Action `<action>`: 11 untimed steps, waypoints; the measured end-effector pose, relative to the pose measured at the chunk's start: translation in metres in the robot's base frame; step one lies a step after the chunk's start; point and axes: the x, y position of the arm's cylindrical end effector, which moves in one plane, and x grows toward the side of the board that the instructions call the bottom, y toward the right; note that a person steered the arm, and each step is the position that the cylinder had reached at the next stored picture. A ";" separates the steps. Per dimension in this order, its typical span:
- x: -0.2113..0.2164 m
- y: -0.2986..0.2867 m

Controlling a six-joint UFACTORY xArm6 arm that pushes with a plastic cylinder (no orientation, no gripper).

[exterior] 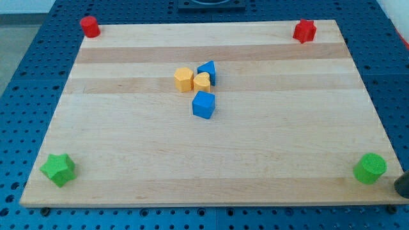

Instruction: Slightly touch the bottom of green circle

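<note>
The green circle (370, 168) is a short green cylinder at the board's bottom right corner. A dark rounded shape at the view's right edge, just right of and slightly below the green circle, is my tip (402, 192). It is cut off by the frame edge. A narrow gap shows between it and the green circle; they are not touching.
A green star (59, 169) sits at the bottom left corner, a red cylinder (90, 27) at the top left and a red star (305, 30) at the top right. Near the middle cluster a yellow hexagon (184, 79), a yellow heart (202, 82), a blue triangle (208, 71) and a blue cube (204, 105).
</note>
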 end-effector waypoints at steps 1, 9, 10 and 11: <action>0.001 -0.008; 0.001 -0.064; 0.001 -0.064; 0.001 -0.055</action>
